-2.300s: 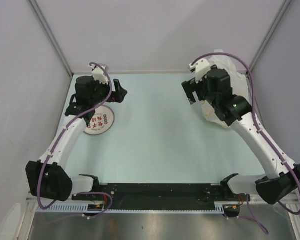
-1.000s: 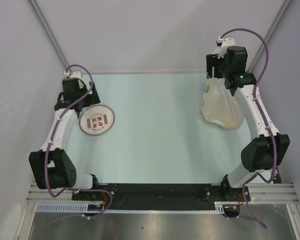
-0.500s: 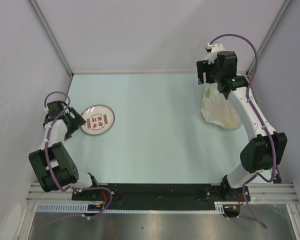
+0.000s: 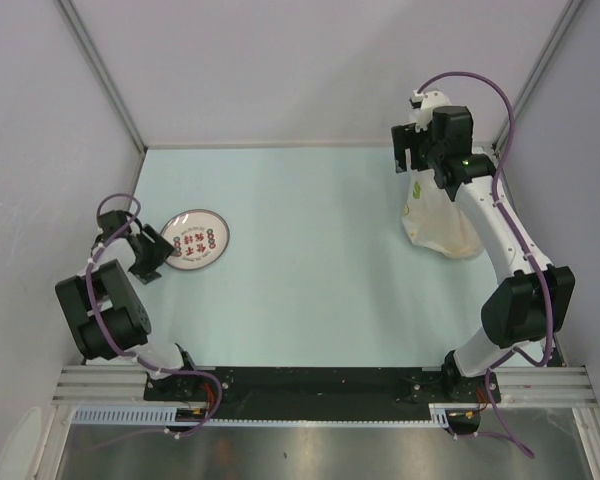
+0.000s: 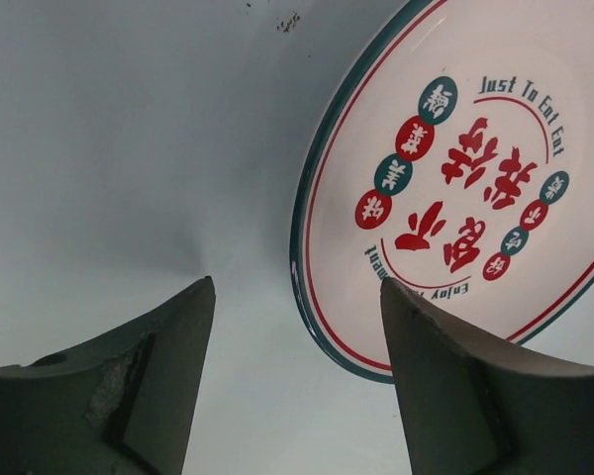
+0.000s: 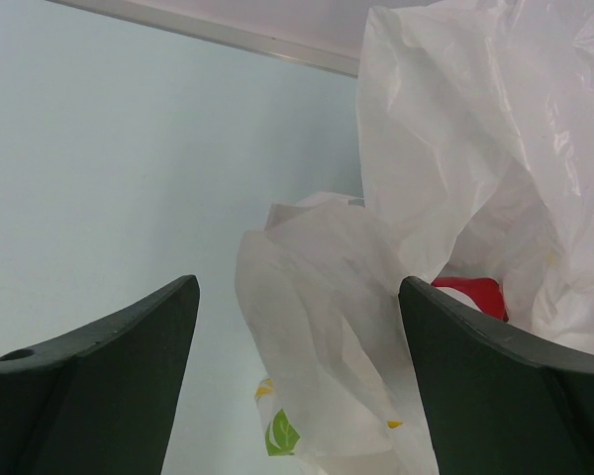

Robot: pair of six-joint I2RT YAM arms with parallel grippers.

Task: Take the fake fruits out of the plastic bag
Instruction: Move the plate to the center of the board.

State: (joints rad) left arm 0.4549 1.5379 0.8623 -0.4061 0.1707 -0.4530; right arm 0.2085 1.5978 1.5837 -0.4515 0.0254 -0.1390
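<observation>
The plastic bag lies crumpled at the back right of the table, thin and translucent white. In the right wrist view the bag fills the right side, with a green leaf mark and small yellow marks near its lower edge. A red fruit shows inside it; the other fruits are hidden. My right gripper hangs open over the bag's far left end, one bag flap between its fingers. My left gripper is open and empty, low beside the plate's left rim.
A round white plate with red and green marks sits at the left, and fills the upper right of the left wrist view. Walls close the back and both sides. The left arm is folded tight by the left wall.
The left arm has pulled back from behind the plate and folded, bringing its gripper to the plate's left rim. The right gripper has swung from just left of the bag to its far left end.
</observation>
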